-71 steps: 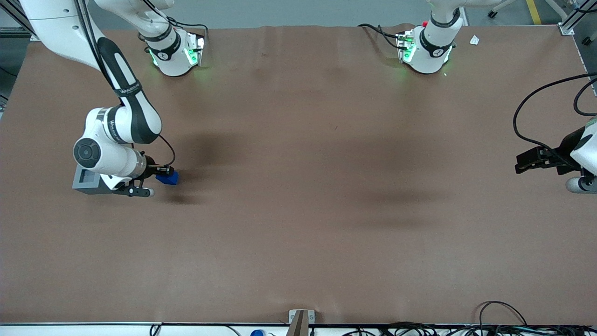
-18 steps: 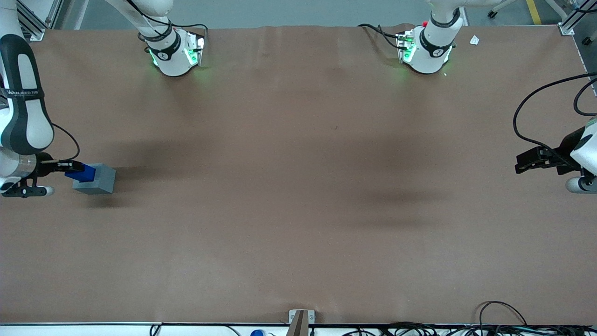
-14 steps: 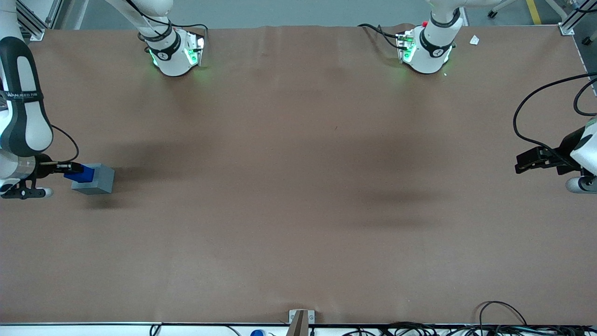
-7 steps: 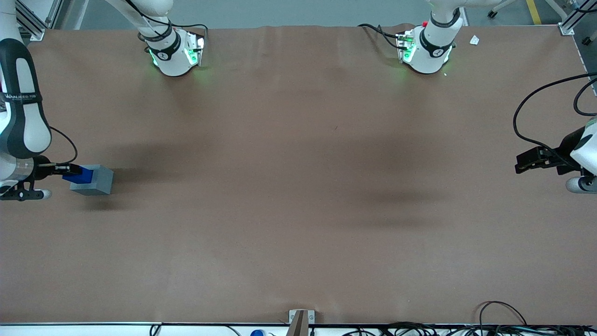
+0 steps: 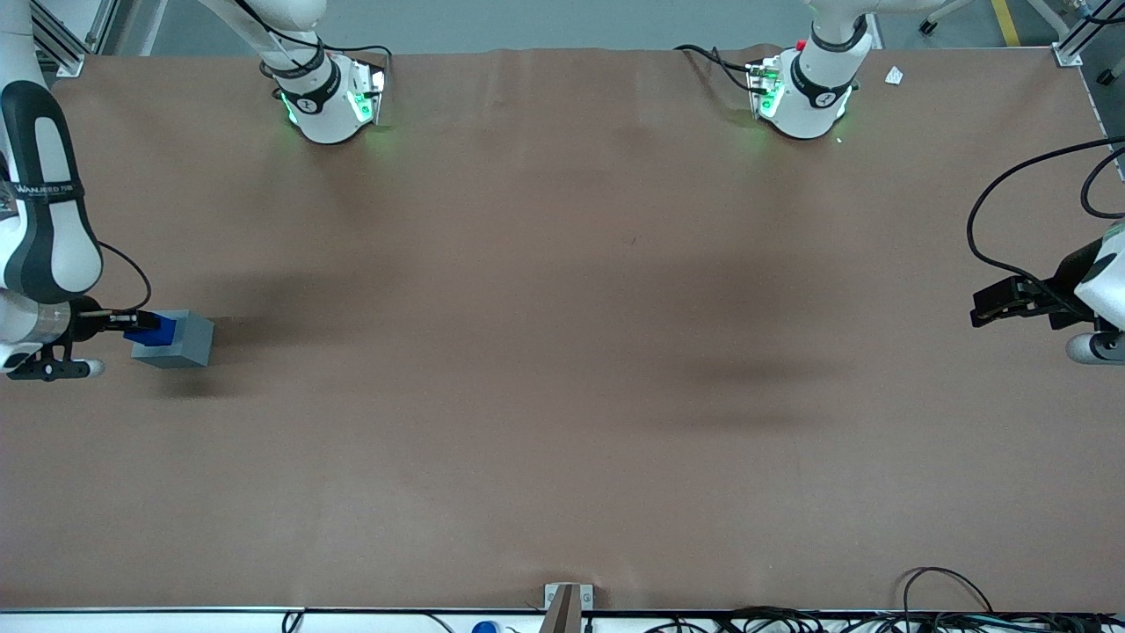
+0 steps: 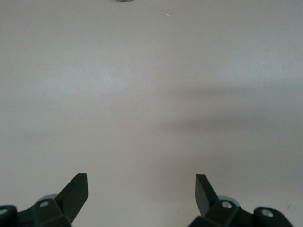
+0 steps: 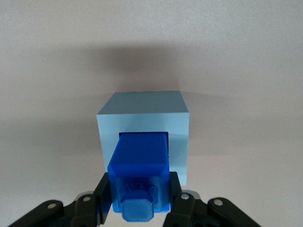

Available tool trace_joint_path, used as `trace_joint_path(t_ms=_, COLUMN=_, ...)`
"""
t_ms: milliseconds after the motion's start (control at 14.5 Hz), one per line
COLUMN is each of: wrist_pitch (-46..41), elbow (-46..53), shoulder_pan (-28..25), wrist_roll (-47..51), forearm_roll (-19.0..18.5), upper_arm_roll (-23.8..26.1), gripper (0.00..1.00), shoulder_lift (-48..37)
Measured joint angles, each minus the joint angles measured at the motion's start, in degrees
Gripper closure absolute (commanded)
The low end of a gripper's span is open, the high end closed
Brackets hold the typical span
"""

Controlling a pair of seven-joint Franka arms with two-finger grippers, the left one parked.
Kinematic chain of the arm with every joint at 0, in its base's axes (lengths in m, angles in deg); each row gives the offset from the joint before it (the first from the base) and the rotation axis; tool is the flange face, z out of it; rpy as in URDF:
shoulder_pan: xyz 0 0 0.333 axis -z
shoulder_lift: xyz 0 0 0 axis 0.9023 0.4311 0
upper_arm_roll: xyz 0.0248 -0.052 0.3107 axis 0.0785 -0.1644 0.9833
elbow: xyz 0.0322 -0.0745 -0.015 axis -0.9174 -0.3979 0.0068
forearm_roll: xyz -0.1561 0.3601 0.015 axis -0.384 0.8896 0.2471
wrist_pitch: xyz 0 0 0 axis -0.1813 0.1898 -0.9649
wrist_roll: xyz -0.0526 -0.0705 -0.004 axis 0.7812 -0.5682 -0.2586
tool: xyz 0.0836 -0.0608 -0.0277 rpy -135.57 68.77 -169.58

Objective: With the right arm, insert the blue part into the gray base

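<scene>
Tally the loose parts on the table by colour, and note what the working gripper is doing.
Blue: 1, the blue part, gripped by the gripper, entering the base's recess.
Gray: 1, the gray base.
Total: 2.

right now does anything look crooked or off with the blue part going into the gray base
Nothing stands out. The tool is shut on the blue part, whose leading end sits squarely in the recess of the gray base, edges lined up, near the working arm's end of the table.
</scene>
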Motion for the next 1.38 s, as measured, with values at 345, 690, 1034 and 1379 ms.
trace_joint_path(t_ms=345, wrist_pitch=0.00, elbow=0.07, shoulder_pan=0.00, wrist_roll=0.00, forearm_roll=0.00, upper_arm_roll=0.04, gripper=0.36, shoulder_lift=0.13)
trace_joint_path(t_ms=690, wrist_pitch=0.06, elbow=0.15, shoulder_pan=0.00, wrist_roll=0.00, forearm_roll=0.00, upper_arm_roll=0.02, gripper=0.21, shoulder_lift=0.58)
trace_joint_path(t_ms=1034, wrist_pitch=0.08, elbow=0.89, shoulder_pan=0.00, wrist_roll=-0.01, forearm_roll=0.00, upper_arm_roll=0.12, gripper=0.00, shoulder_lift=0.66)
trace_joint_path(t_ms=1379, wrist_pitch=-4.54, elbow=4.61, shoulder_pan=-0.06, wrist_roll=-0.01, forearm_roll=0.00, upper_arm_roll=0.83, gripper=0.00, shoulder_lift=0.37)
